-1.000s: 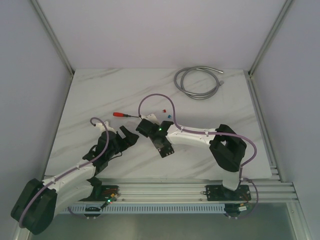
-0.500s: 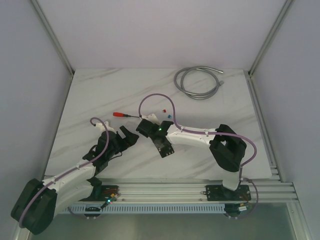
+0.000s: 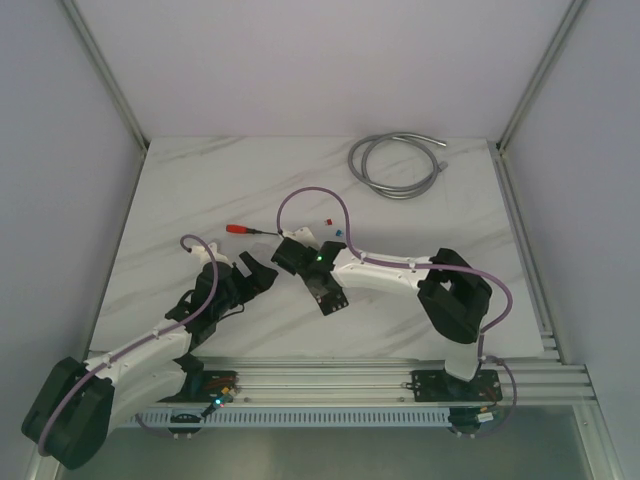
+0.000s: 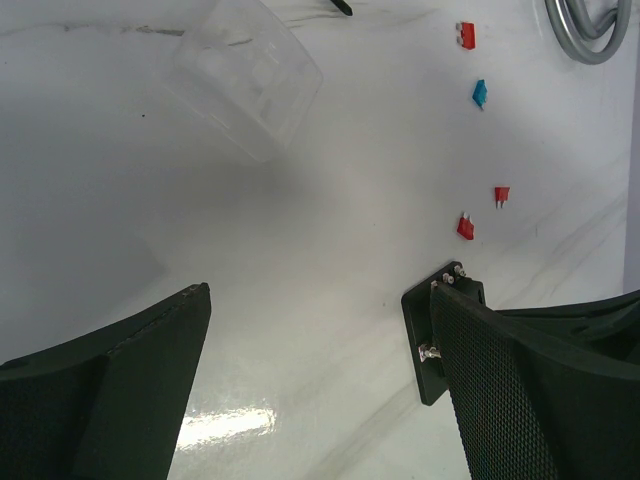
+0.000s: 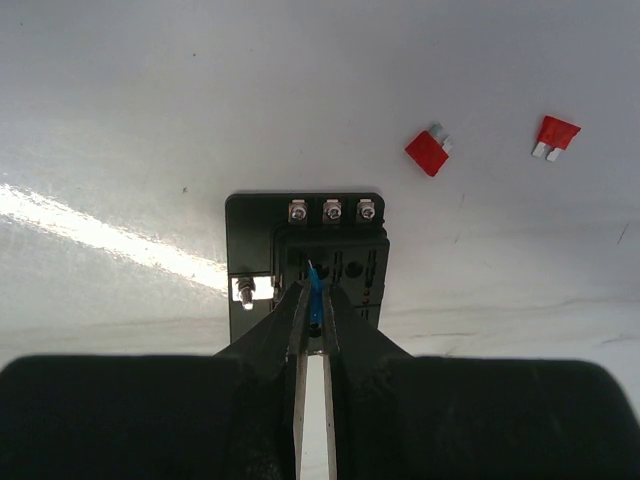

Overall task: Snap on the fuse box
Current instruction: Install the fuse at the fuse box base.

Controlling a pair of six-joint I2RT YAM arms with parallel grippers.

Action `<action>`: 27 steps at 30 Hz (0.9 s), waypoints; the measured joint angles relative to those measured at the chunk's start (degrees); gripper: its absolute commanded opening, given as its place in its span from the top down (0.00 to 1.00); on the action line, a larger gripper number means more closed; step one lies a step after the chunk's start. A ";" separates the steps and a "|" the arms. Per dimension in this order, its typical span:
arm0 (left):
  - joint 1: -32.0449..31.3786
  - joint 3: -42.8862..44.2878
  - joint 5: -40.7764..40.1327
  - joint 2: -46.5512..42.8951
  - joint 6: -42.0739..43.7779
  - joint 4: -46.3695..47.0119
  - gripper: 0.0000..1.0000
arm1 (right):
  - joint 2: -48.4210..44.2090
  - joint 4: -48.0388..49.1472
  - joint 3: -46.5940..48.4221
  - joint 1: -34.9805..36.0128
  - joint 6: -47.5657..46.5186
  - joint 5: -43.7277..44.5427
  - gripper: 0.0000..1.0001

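From the right wrist only: right claw (image 5: pixel 316 300) pinched narrow on a blue fuse (image 5: pixel 315 285), right over the slots of the fuse box (image 5: pixel 350 260). From above, buried under the right wrist, not to be seen. From the left wrist: left claw (image 4: pixel 320 300) spread wide, gripping nothing, just beside a corner of the fuse box. Beyond the fuse box: red fuses (image 5: pixel 428 152), a clear lid (image 4: pixel 245 75), a red-handled screwdriver (image 3: pixel 238 228), a coiled hose (image 3: pixel 395 165) farthest off. Lies flat on the desk (image 3: pixel 200 190), slotted face up, three-screw edge pointing away from the right claw; long axis unclear, near end covered by the fingers
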 measured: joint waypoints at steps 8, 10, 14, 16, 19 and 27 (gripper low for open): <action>0.09 0.00 0.02 0.00 -0.02 0.00 0.00 | 0.59 0.04 0.17 0.00 -0.02 -0.46 1.00; 0.09 0.00 0.02 0.00 0.00 0.00 0.00 | 0.83 0.04 0.20 0.00 0.00 -0.63 1.00; 0.09 0.00 0.02 0.00 0.00 0.00 0.00 | 1.27 0.07 0.20 0.00 0.00 -0.85 1.00; 0.09 0.00 0.04 0.00 0.00 0.00 0.00 | 1.44 0.09 0.22 0.00 -0.02 -0.83 1.00; 0.09 0.00 0.07 0.00 0.00 0.00 0.00 | 1.60 0.07 0.35 0.00 -0.02 -0.81 0.92; 0.09 0.00 0.24 0.02 0.00 0.00 0.00 | 1.60 0.11 0.42 0.00 0.00 -0.92 0.77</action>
